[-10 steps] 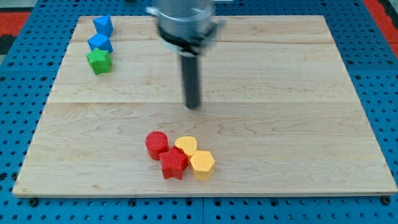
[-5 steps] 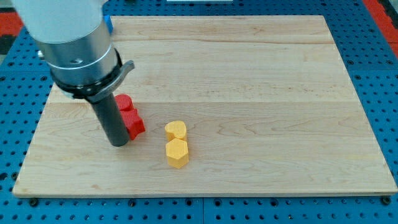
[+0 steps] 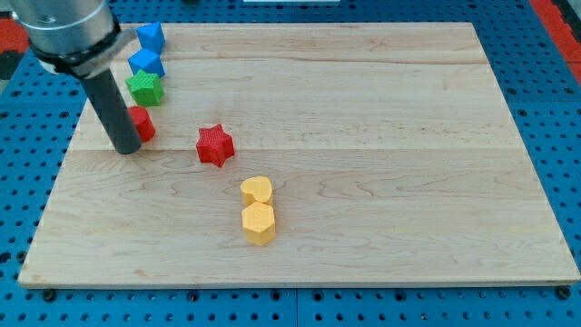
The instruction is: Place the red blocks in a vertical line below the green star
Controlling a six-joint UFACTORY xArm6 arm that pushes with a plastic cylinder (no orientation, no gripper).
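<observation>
A: Where does my tip (image 3: 126, 150) stand against the edges?

B: Near the left edge of the wooden board (image 3: 363, 109), about halfway down it. There are no fingers on this rig, only the rod, so nothing spreads or clamps; the tip just rests on the wood. Wide bare wood lies to the tip's right and towards the view's bottom.

A: And the red ones?

B: Two. The red block (image 3: 142, 123), its shape half hidden by the rod, sits just right of the tip and up a little, touching or nearly touching the rod. The red star (image 3: 215, 145) lies further right of the tip, well apart from it, at about the same height.

A: The green star (image 3: 144, 88)?

B: One, above the tip and slightly right, directly over the hidden red block and close to it.

A: The rest?

B: Two blue blocks (image 3: 148, 50) stacked in a column above the green star, near the top left corner. Two yellow blocks (image 3: 258, 210), touching each other, lie down and to the right of the tip, the lower one a hexagon
</observation>
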